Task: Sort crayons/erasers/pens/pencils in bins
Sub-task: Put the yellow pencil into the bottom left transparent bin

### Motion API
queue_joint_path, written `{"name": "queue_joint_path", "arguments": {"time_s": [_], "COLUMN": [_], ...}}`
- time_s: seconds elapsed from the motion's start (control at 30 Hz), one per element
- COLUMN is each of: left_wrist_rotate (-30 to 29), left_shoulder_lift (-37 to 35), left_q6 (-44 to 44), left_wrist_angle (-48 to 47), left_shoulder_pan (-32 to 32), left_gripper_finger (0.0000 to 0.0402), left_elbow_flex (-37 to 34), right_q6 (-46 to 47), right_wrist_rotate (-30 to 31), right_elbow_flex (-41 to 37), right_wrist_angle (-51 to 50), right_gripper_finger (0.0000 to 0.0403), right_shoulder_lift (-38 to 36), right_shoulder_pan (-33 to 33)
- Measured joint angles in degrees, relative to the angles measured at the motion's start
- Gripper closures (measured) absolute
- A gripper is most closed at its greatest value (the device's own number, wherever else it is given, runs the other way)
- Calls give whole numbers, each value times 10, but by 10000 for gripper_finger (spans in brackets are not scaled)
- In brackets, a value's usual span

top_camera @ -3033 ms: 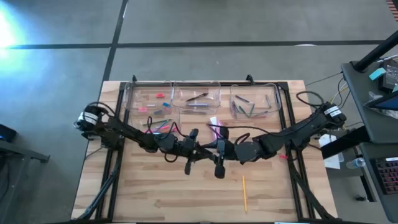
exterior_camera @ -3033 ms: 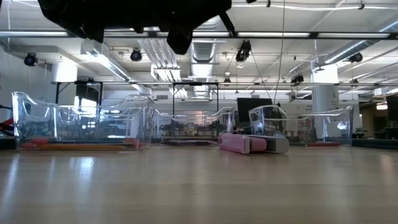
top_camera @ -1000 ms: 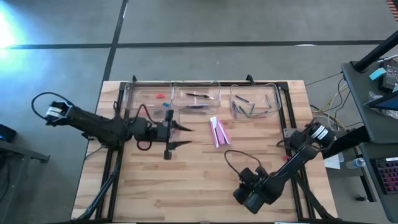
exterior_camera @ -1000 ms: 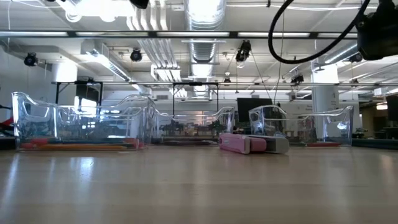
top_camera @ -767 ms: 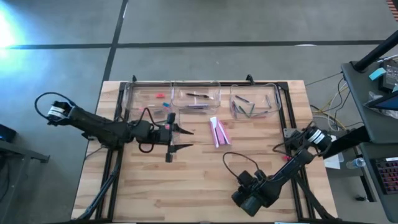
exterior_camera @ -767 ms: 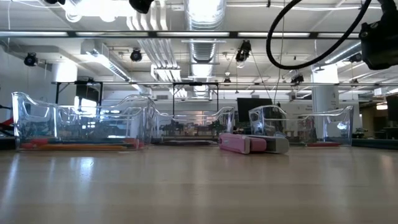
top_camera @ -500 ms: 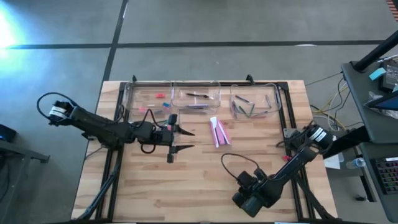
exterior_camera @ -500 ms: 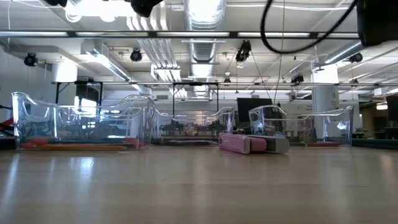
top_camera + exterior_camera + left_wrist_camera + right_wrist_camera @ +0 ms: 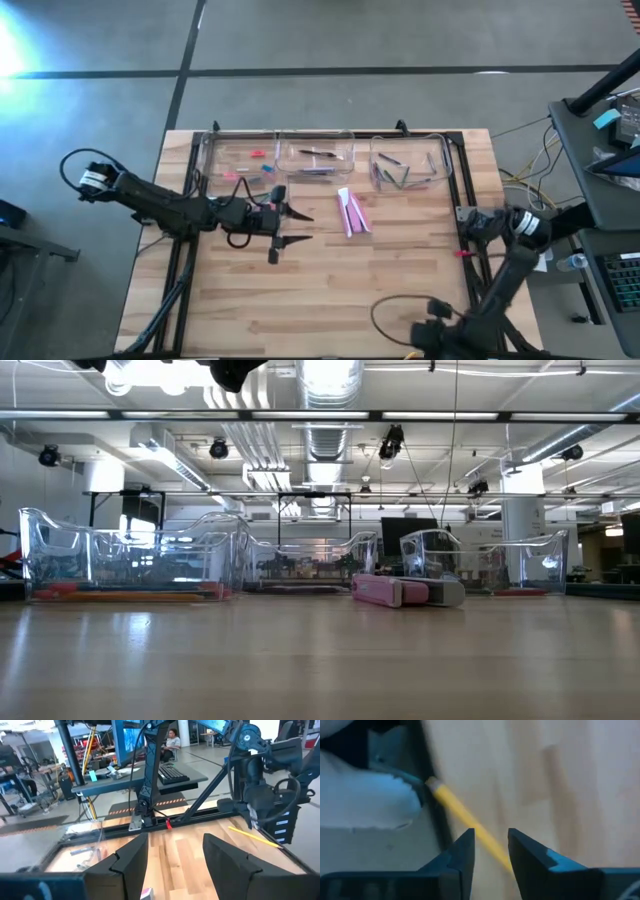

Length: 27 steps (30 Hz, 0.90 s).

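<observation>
Fingers of the right gripper [image 9: 490,837] stand a narrow gap apart with a yellow pencil [image 9: 455,810] on the table below them. The pencil appears to lie on the wood, so it is judged not to be clamped. Its long axis slants out ahead of the gripper, and its eraser end pokes over the dark rail at the table's edge.

In the high view this gripper sits at the near edge of the table [image 9: 330,290], right of centre. The right arm is folded down from its base at the right side, and a cable loops beside the wrist.

The bins [image 9: 352,150] stand in a row along the far edge, well apart from the pencil, with the whole depth of the table between. The right-hand bin [image 9: 441,168], which holds dark thin sticks, is the nearest to this arm. Which bin takes pencils cannot be told.

The coming move is judged to be a reach down to grasp the pencil at the near edge.

The left gripper [image 9: 305,226] hangs over the table left of centre, open wide and empty, pointing toward the table's middle from a stretched, raised arm. Two pink-and-white erasers [image 9: 352,212] lie just beyond it, their long axes pointing at the bins. The left arm is much the nearer to them.
</observation>
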Motion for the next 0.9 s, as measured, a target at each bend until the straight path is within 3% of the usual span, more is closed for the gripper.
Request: {"name": "queue_joint_path", "arguments": {"time_s": [0.17,0.47,0.6,0.9], "left_wrist_rotate": [0,0,0,2], "left_shoulder_lift": [0,0,0,2], "left_q6": [-9,-11,-21,-23], "left_wrist_angle": [-1,0,0,0], "left_shoulder_pan": [-1,-2,-2,-3], "left_gripper_finger": [227,227,227,227], "left_elbow_flex": [0,0,0,0], "right_q6": [39,15,6,-48], "right_wrist_rotate": [-1,-43,-45,-43], "right_elbow_flex": [11,14,14,9], "right_wrist_angle": [7,-23,-24,-36], "right_gripper_finger": [265,213,237,343], "right_shoulder_lift": [31,103,112,109], "right_shoulder_pan": [42,46,40,9]}}
